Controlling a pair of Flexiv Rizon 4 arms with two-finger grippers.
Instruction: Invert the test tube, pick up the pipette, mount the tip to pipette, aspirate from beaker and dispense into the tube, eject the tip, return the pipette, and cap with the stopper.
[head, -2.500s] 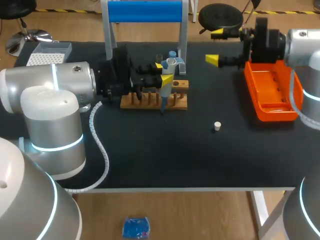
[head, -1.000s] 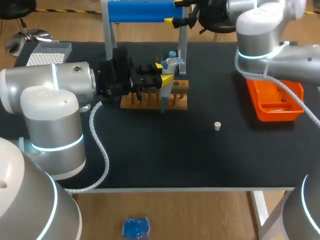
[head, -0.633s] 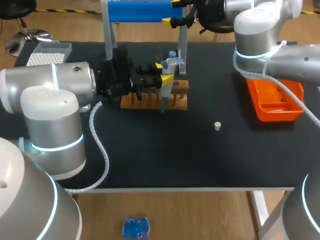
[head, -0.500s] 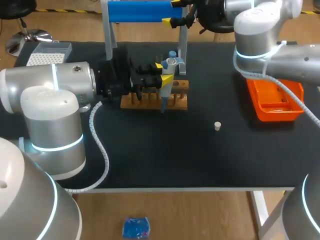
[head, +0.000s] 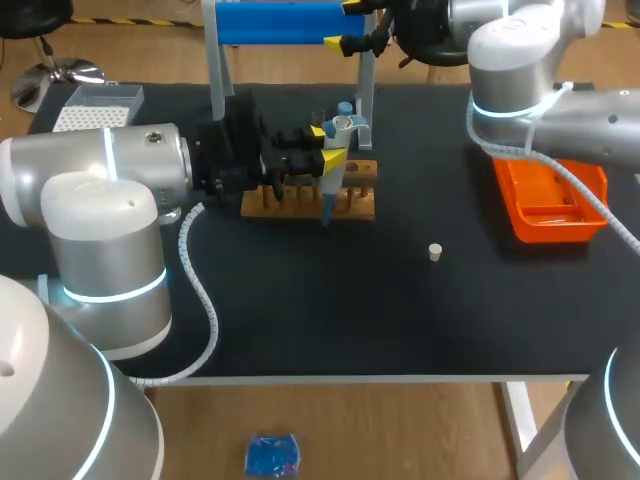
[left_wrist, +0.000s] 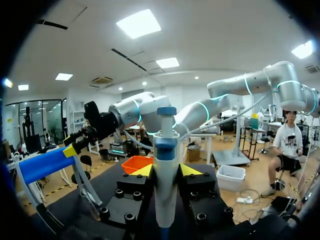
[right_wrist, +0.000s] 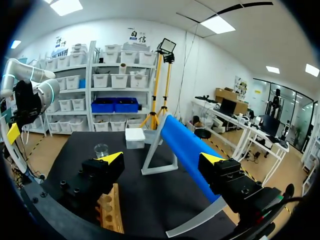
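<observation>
Now, right arm (head: 520, 60): gone from above the orange tray (head: 548, 205), where it hung 2.5 s ago, to the upper middle of the frame; unchanged from 0.5 s ago.
Left arm (head: 110, 180), pipette (head: 329, 192), stopper (head: 434, 252): placed as in every earlier frame.
Table (head: 300, 310): black top filling the middle of the head view.
Wooden rack (head: 355, 205): upper middle of the table, just ahead of the left arm's wrist.
Orange tray: right side of the frame, partly under the right arm.
Tip box (head: 95, 108): upper left corner of the table.
Stopper: white, alone on the bare top, right of centre, well apart from rack and tray.
Blue bar (head: 285, 22): horizontal on a grey frame, top middle of the frame.
Beaker (right_wrist: 101, 150): clear, standing on the table ahead of the right gripper, near the tip box.
Left gripper (head: 327, 145): closed on the pipette, a yellow tip pressing each side of its body. The pipette stands upright with its lower end in front of the rack.
Right gripper (head: 346, 26): fingers spread wide at the bar's right end, one tip above it and one below. In the right wrist view the bar runs away ahead between them, and no finger is seen touching it.
</observation>
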